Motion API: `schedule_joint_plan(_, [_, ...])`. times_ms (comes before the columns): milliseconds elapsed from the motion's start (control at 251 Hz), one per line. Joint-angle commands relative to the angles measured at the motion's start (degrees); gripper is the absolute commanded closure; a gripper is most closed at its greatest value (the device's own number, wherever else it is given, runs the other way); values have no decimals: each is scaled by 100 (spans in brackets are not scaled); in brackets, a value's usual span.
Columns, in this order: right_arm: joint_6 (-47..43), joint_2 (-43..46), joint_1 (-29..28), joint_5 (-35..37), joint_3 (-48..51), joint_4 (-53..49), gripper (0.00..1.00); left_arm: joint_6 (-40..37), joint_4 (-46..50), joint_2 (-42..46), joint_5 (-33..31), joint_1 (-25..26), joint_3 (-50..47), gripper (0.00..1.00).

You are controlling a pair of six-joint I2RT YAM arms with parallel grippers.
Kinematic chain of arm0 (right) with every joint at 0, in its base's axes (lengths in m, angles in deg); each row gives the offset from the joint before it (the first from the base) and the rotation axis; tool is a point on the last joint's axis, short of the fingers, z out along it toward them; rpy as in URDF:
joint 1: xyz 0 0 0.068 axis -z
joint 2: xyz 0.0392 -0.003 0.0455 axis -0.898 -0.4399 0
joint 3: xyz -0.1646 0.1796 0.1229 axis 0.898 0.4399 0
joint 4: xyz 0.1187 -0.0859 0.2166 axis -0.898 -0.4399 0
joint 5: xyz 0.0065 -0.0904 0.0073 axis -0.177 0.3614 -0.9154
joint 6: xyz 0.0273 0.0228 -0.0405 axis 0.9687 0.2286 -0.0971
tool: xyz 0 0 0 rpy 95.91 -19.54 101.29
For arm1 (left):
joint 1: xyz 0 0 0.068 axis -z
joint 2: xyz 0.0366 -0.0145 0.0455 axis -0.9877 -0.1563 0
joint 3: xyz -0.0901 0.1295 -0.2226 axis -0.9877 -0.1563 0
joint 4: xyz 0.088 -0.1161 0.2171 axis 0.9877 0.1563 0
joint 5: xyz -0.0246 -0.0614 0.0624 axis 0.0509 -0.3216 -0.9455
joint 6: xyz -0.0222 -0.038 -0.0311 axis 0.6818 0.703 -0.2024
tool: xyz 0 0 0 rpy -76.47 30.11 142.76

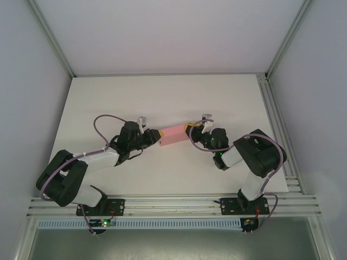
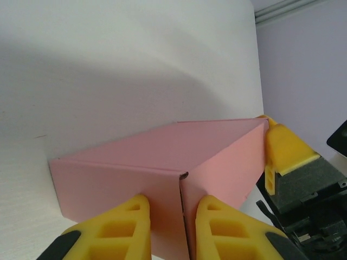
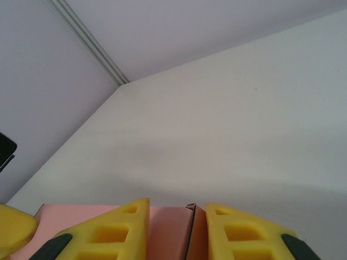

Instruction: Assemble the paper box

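I find my left tool [image 2: 173,200] at the 8 o'clock end of the paper box [image 1: 173,135], fingers narrowly apart; whether it grips, I cannot tell. Right tool [image 3: 176,206] likewise at the 2 o'clock end. Box is up above mid counter [image 1: 108,103].

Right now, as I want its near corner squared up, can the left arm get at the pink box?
Likely yes: the left gripper is at the paper box, a finger either side of its corner, nothing between. The right gripper is at the far end.
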Motion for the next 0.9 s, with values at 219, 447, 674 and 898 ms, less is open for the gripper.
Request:
schedule_joint_plan(219, [-766, -419, -79, -864, 660, -1989, 100, -522, 1904, -932, -426, -64, -220, 100])
schedule_joint_plan(447, [-739, 316, -57, -732, 17, -3628, 100, -772, 2388, -888, -446, -63, 223, 100])
schedule_joint_plan(674, [-481, 1044, -24, -158, -1659, -6395, 76, -1215, 3481, -759, -830, -61, 1170, 74])
schedule_joint_plan(898, [-458, 1241, -47, 123, -2785, -7540, 56, -1501, 4017, -649, -940, -72, 1845, 49])
